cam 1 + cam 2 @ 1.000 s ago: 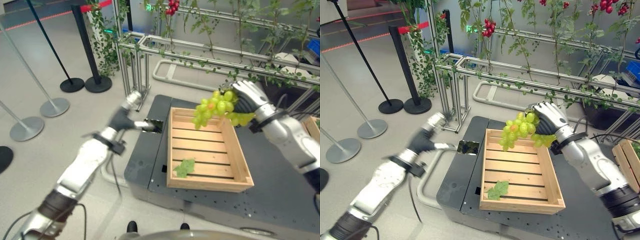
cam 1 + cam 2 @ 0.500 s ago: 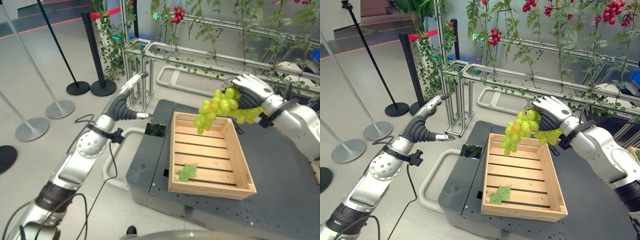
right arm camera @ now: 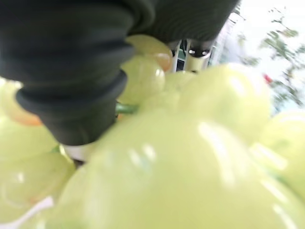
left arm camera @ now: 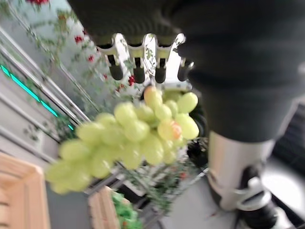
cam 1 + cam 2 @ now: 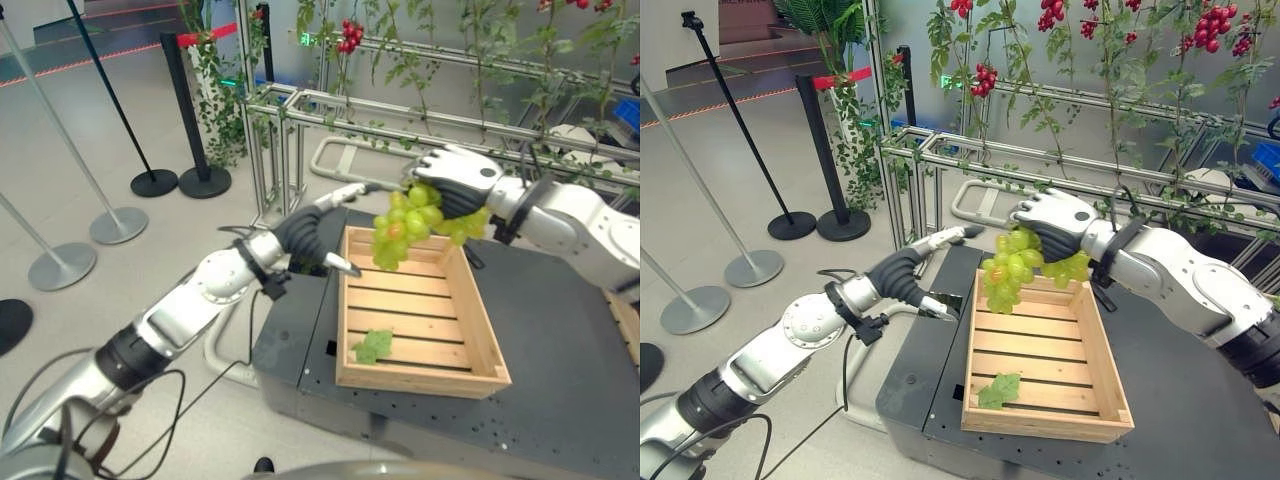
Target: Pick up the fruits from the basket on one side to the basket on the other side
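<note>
Green grapes (image 5: 408, 222), one bunch with several orange-tinted berries, hang in the air from the right robot hand (image 5: 452, 180), whose fingers are curled round the top of the bunch. The bunch is held above the far left corner of a wooden crate (image 5: 417, 312) and does not touch it. Its long axis is slanted: the thick end is up at the right robot hand, and the narrow tip points down and toward the robot's left, ending just over the far left part of the crate's rim. A few berries and a pale leaf stick out on the other side of the right robot hand.

The left robot hand (image 5: 932, 262) is close beside the tip of the bunch, near the left edge of the crate, and holds nothing. Its fingers (image 4: 138, 61) are straight and spread, with the thumb set apart below them. In the left wrist view the bunch appears past these fingers, though the berries there are blurred, so I cannot tell if any fingertip touches them.

The crate stands on a dark grey table (image 5: 560, 345). Inside it lies one green leaf (image 5: 372, 345), near the front left corner, flat on the slats.
</note>
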